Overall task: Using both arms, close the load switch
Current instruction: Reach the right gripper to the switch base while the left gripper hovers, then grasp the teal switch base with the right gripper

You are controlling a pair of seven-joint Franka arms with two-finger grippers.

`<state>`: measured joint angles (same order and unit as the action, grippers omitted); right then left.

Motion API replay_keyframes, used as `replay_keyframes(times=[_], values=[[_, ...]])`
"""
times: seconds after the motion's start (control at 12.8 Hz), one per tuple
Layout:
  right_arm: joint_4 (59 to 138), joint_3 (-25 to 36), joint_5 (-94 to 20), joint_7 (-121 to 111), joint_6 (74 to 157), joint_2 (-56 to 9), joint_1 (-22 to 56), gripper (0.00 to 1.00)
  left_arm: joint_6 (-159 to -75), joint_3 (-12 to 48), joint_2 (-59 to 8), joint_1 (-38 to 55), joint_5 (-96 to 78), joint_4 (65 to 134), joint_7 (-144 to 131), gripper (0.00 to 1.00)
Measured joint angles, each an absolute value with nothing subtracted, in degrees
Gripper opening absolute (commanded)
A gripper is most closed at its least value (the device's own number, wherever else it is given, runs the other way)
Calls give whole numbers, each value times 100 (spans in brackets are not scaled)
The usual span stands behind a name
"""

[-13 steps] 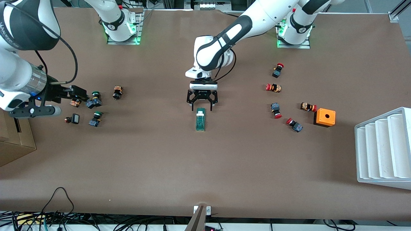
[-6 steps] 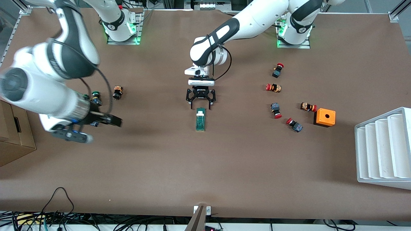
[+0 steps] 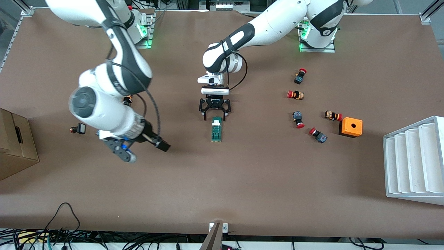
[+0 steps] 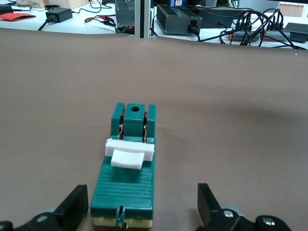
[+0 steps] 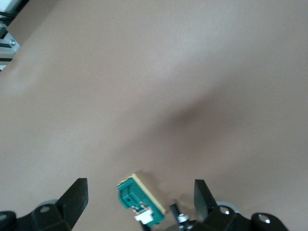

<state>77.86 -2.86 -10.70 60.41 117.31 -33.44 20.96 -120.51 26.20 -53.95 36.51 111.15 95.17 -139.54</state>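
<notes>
The dark-green load switch (image 3: pixel 216 129) lies flat at the table's middle, its white sliding piece at the end toward the robots' bases. My left gripper (image 3: pixel 214 116) is open and low over that white end. In the left wrist view the switch (image 4: pixel 127 168) lies between the two open fingers (image 4: pixel 72 209), not touched. My right gripper (image 3: pixel 163 146) is open and empty, up over bare table toward the right arm's end from the switch and pointing at it. The right wrist view shows the switch (image 5: pixel 139 199) small and farther off between that gripper's open fingers (image 5: pixel 77 197).
Several red-capped push buttons (image 3: pixel 298 119) and an orange box with a hole (image 3: pixel 350 127) lie toward the left arm's end. A white ribbed rack (image 3: pixel 414 159) stands at that table edge. A cardboard box (image 3: pixel 14 146) and a small black button (image 3: pixel 80 128) are at the right arm's end.
The right arm has swung from the right arm's end of the table toward the middle, closer to the switch. The left gripper has shifted slightly over the switch's white end.
</notes>
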Motion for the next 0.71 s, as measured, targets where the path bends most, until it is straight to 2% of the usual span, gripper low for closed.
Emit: replay_keyframes(times=[0.16,0.31,0.55,0.71], values=[[7788,-294,-1076,6878,12159,-3606,2428,89,-12041,2613,-5462,3648,11445,9502,-13955,100],[7803,-294,-1077,7572,12472,-3843,2716,74,-12030,2584,-5547,3643,11651,9499,-13955,100],[7876,-294,-1078,8346,12894,-4069,3009,60,-11993,2577,-5579,3643,11782,9503,-13953,100],[8015,-294,-1078,8744,13126,-4162,3241,57,-11962,2576,-5589,3646,11801,9504,-13953,88]])
